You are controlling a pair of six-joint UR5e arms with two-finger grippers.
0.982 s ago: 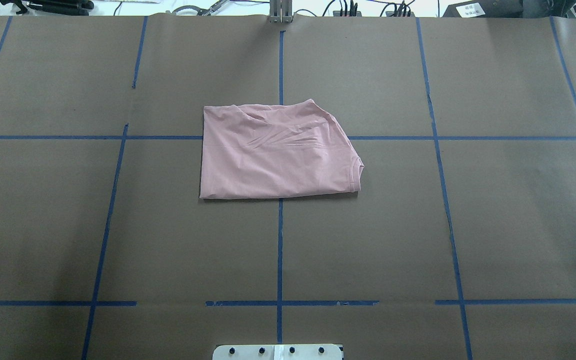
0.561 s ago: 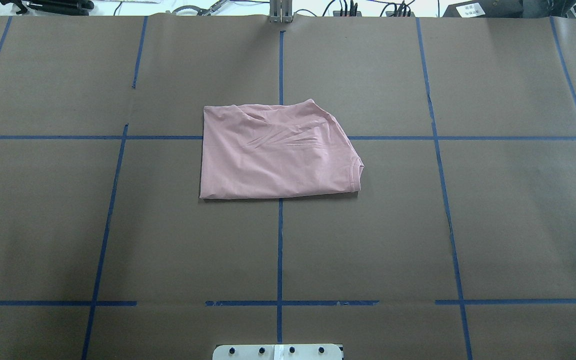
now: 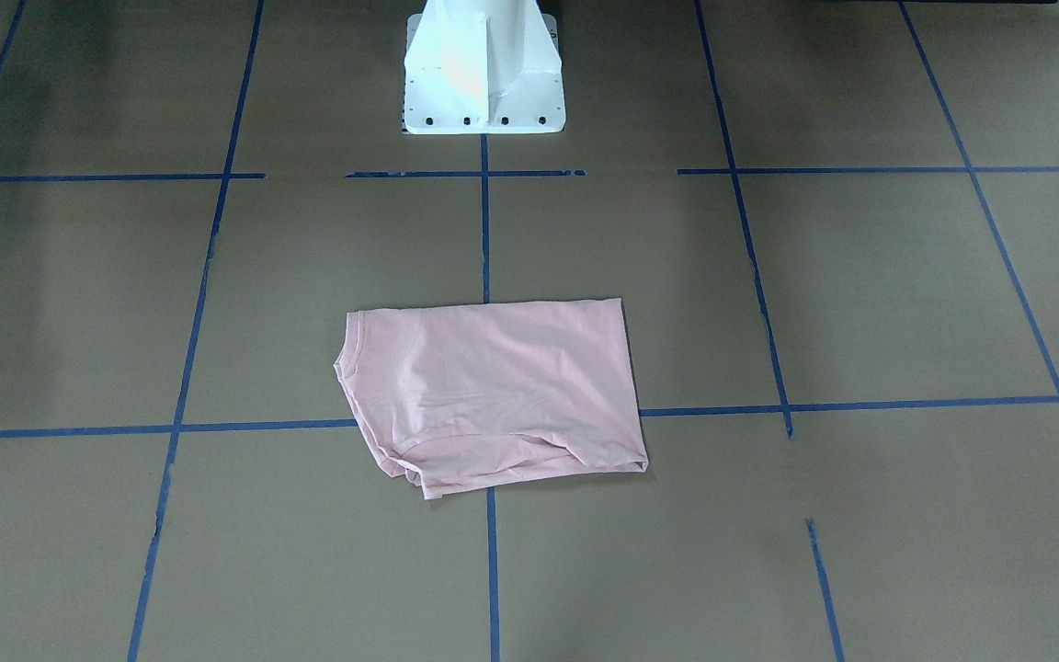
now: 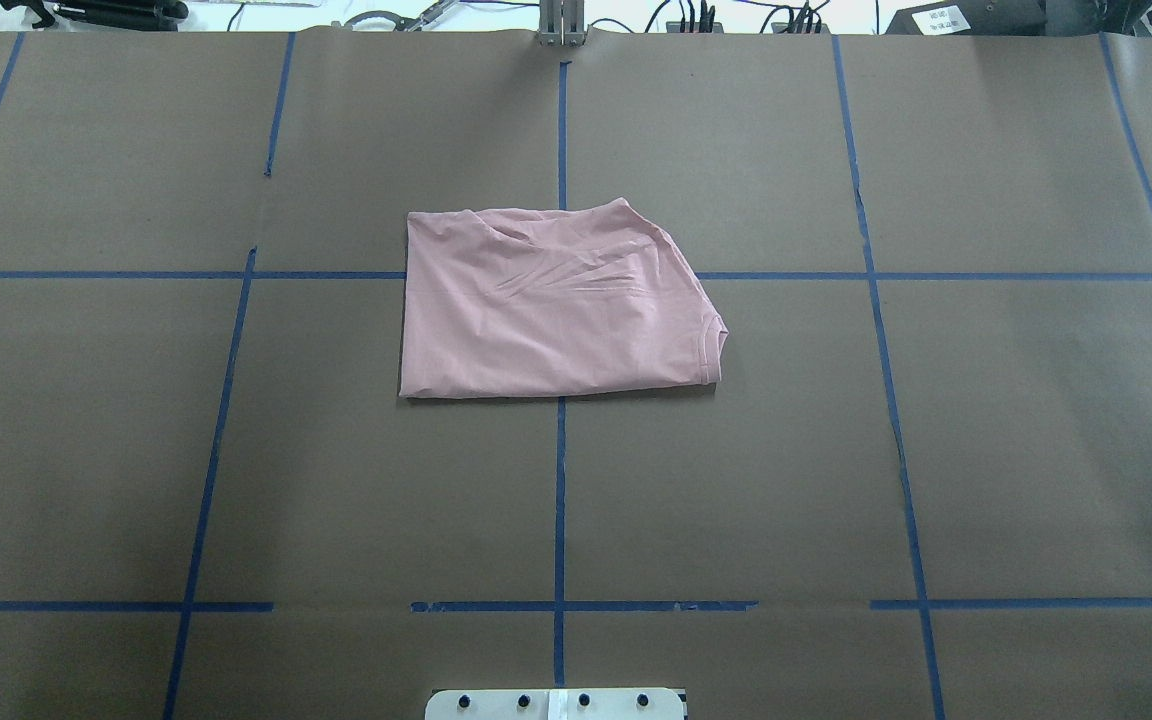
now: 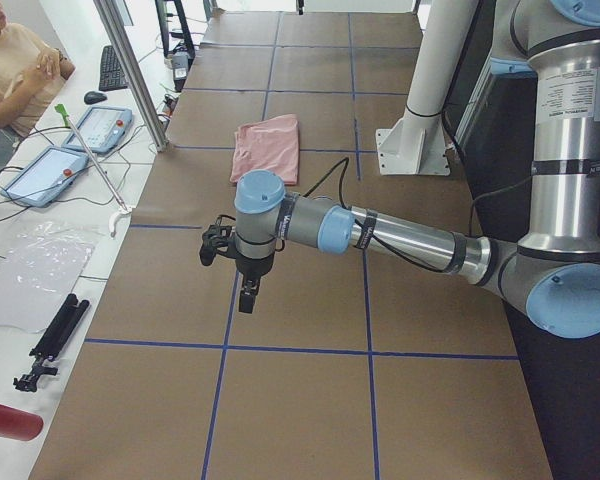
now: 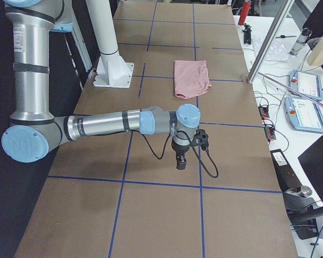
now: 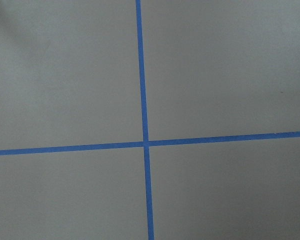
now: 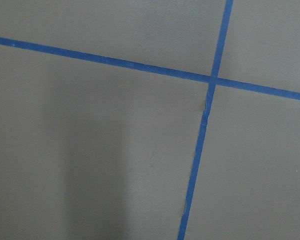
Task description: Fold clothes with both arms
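Centrally, folded T-shirt lies on table; left gripper, right gripper point downward, clear of it; finger spread cannot be told.

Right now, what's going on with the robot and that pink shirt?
Nothing is touching the pink T-shirt. It lies folded in the middle of the table. The left gripper and the right gripper hang over bare table toward opposite ends, away from it. I cannot tell whether they are open.
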